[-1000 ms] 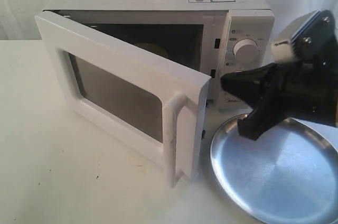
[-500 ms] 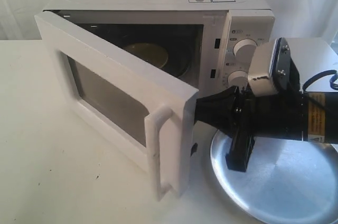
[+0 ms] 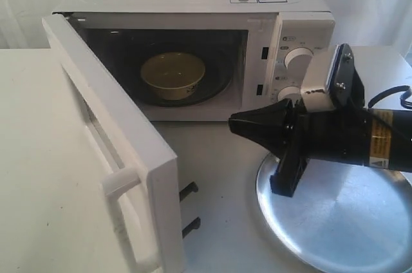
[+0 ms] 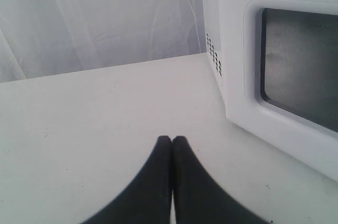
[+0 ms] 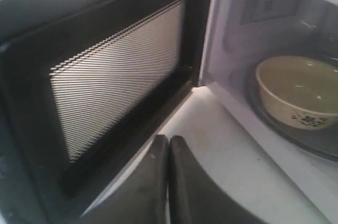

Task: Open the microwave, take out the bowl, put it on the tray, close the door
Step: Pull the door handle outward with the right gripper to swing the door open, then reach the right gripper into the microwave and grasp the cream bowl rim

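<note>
The white microwave (image 3: 302, 22) stands at the back with its door (image 3: 122, 157) swung wide open toward the front left. The cream-yellow bowl (image 3: 172, 75) sits on the glass turntable inside, also seen in the right wrist view as the bowl (image 5: 298, 89). The steel tray (image 3: 347, 215) lies on the table at the front right. My right gripper (image 3: 233, 123) is shut and empty, hovering in front of the cavity above the tray's left edge; its tip (image 5: 169, 140) points at the door's inner side. My left gripper (image 4: 171, 140) is shut and empty above the table beside the door's outer face (image 4: 296, 71).
Two black latch hooks (image 3: 190, 208) stick out of the door's free edge. The white bar handle (image 3: 119, 221) faces the front left. White curtain (image 4: 95, 18) hangs behind the white table (image 3: 32, 157).
The door has swung much further open to the left, uncovering the bowl. The right gripper came off the door's edge and now hangs free in front of the cavity.
</note>
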`<state>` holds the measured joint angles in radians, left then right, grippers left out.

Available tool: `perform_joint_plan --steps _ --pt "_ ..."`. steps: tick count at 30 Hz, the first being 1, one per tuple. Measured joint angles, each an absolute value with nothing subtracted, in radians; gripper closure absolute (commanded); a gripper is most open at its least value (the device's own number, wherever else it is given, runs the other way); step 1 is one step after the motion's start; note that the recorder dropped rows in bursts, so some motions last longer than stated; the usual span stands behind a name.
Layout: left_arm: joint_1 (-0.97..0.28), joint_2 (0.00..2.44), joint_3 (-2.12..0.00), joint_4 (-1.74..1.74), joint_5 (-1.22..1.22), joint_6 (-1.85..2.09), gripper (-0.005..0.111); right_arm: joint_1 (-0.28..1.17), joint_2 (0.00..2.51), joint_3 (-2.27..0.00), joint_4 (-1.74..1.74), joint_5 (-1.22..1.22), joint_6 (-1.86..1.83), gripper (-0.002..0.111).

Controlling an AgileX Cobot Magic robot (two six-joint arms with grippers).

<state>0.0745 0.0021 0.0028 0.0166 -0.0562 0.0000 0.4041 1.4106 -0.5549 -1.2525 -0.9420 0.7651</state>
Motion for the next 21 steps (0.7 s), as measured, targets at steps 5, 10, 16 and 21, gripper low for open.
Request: perform_joint_plan --steps 5,10,16,21 --pt "0.075 0.002 0.003 0.017 -0.056 0.000 0.107 0.473 1.515 -0.585 -1.125 -0.921 0.661 0.108" --pt "0.075 0.002 0.003 0.017 -0.056 0.000 0.107 0.569 1.601 -0.689 -1.076 -0.821 0.596 0.108" --pt "0.075 0.002 0.003 0.017 -0.056 0.000 0.107 0.670 1.679 -0.866 -0.943 -0.529 0.493 0.108" --pt "0.075 0.002 0.003 0.017 -0.056 0.000 0.107 0.694 1.768 -0.994 -0.921 -0.412 0.391 0.103"
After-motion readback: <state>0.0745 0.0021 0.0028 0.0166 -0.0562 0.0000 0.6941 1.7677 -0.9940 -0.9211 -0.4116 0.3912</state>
